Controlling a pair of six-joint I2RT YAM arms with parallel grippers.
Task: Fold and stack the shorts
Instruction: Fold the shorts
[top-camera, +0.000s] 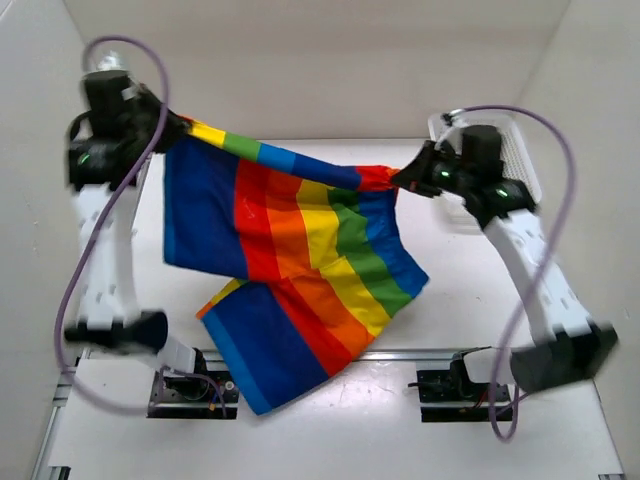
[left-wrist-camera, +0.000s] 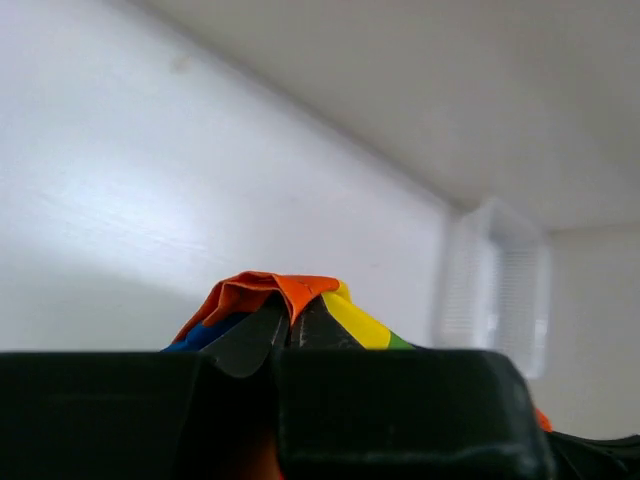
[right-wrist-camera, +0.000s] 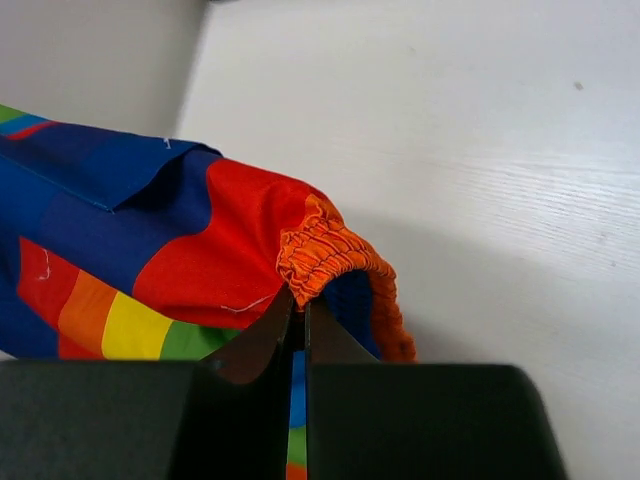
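Note:
The rainbow-striped shorts (top-camera: 300, 250) hang spread between my two grippers above the table, their legs drooping toward the near edge. My left gripper (top-camera: 178, 125) is shut on the top left corner, where orange and yellow cloth (left-wrist-camera: 290, 290) bunches over the closed fingertips. My right gripper (top-camera: 400, 180) is shut on the orange elastic waistband (right-wrist-camera: 320, 255) at the top right corner. In the right wrist view, red and blue panels of the shorts (right-wrist-camera: 120, 230) trail to the left.
A white plastic mesh basket (top-camera: 510, 150) stands at the back right behind the right arm; the same basket (left-wrist-camera: 495, 280) shows blurred in the left wrist view. White walls close in the left, back and right sides. A metal rail (top-camera: 400, 355) runs along the near edge.

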